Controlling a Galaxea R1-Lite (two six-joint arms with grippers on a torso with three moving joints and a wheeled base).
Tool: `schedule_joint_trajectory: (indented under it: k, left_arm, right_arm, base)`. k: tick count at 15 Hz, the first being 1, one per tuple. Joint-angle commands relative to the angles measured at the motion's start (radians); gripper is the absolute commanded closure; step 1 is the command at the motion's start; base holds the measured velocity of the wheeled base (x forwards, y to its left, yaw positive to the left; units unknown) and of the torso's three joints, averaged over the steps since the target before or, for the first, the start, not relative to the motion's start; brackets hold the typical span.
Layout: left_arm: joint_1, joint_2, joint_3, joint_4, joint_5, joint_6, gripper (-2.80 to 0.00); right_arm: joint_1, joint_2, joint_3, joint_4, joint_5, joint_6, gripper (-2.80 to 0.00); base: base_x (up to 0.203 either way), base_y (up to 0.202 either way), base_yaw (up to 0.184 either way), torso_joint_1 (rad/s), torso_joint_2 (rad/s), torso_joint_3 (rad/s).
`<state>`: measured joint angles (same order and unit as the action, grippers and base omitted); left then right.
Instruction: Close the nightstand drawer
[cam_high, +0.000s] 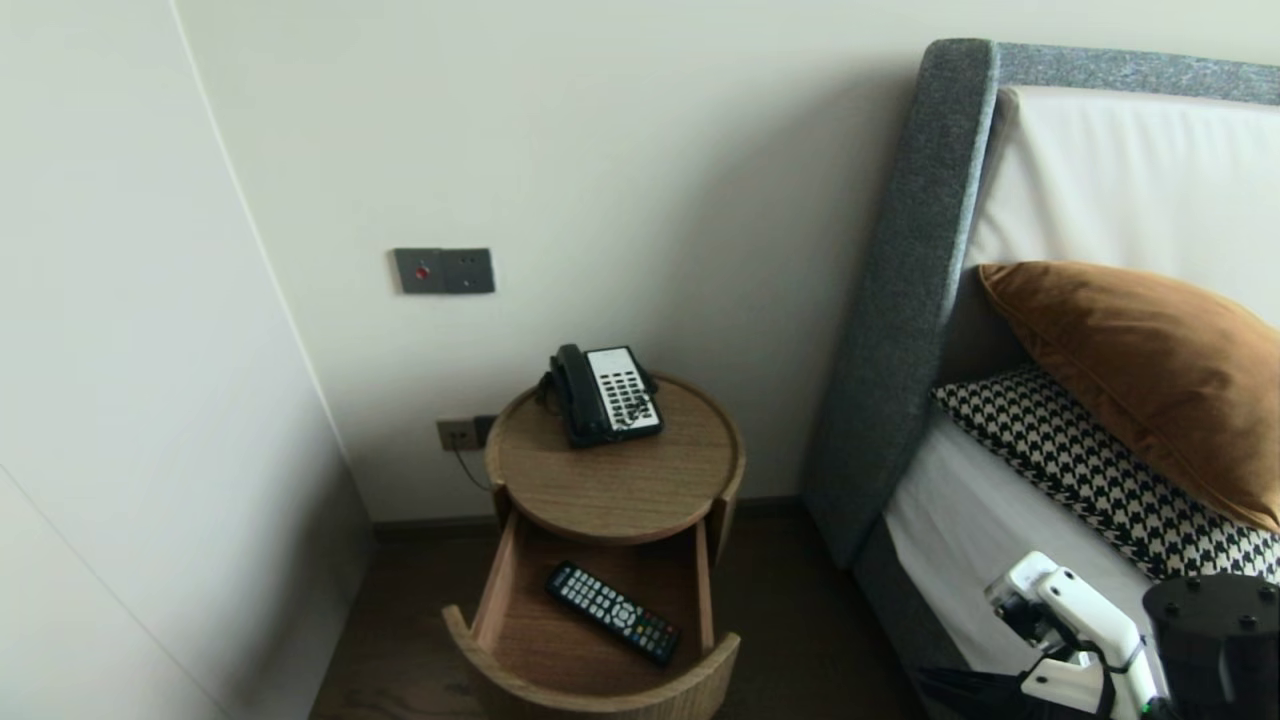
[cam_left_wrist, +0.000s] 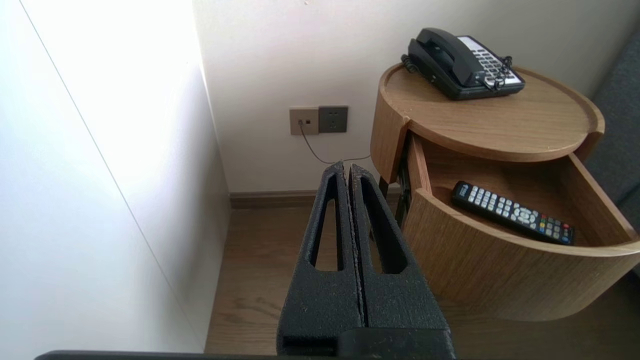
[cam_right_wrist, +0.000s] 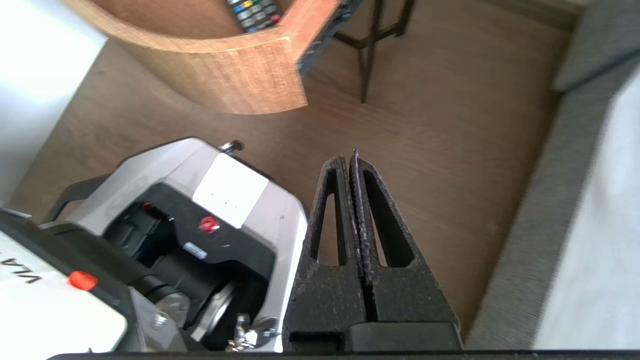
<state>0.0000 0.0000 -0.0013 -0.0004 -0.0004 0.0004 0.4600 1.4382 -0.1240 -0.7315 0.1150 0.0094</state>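
A black remote control (cam_high: 612, 612) (cam_left_wrist: 512, 212) lies in the pulled-out drawer (cam_high: 600, 692) (cam_left_wrist: 500, 270) of a round wooden nightstand (cam_high: 620, 480). A black and white telephone (cam_high: 605, 395) (cam_left_wrist: 462, 62) sits at the back of the nightstand's top. My left gripper (cam_left_wrist: 345, 165) is shut and empty, well above the wooden floor, left of the drawer front. My right gripper (cam_right_wrist: 348, 157) is shut and empty too. It hangs over the floor between the drawer (cam_right_wrist: 225, 75) and the bed, next to my own base (cam_right_wrist: 200, 210). The right arm (cam_high: 1070, 640) shows at the head view's lower right.
A bed with a grey upholstered headboard (cam_high: 900, 300), a brown pillow (cam_high: 1150, 370) and a houndstooth pillow (cam_high: 1090, 460) stands right of the nightstand. A white wall (cam_high: 120, 400) closes in on the left. Wall sockets (cam_left_wrist: 318, 120) with a cord sit behind the nightstand.
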Motion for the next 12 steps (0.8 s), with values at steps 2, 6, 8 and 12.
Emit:
schedule_joint_trajectory:
  k: [2, 6, 8, 12]
  left_arm:
    - [0.0, 0.0, 0.0, 0.0, 0.0, 0.0, 0.0]
    - [0.0, -0.001, 0.0, -0.001, 0.0, 0.0, 0.0]
    - [0.0, 0.0, 0.001, 0.0, 0.0, 0.0, 0.0]
    - [0.0, -0.001, 0.0, 0.0, 0.0, 0.0, 0.0]
  right_arm:
    - [0.034, 0.126, 0.001, -0.082, -0.003, 0.019, 0.0]
    - [0.086, 0.279, -0.002, -0.27, -0.025, 0.068, 0.0]
    - [0.115, 0.337, -0.015, -0.31, -0.03, 0.098, 0.0]
    - [0.151, 0.461, -0.023, -0.388, -0.031, 0.129, 0.0]
  base:
    - [0.0, 0.0, 0.0, 0.0, 0.0, 0.0]
    - [0.0, 0.0, 0.0, 0.0, 0.0, 0.0]
    - [0.0, 0.0, 0.0, 0.0, 0.0, 0.0]
    - [0.0, 0.0, 0.0, 0.0, 0.0, 0.0]
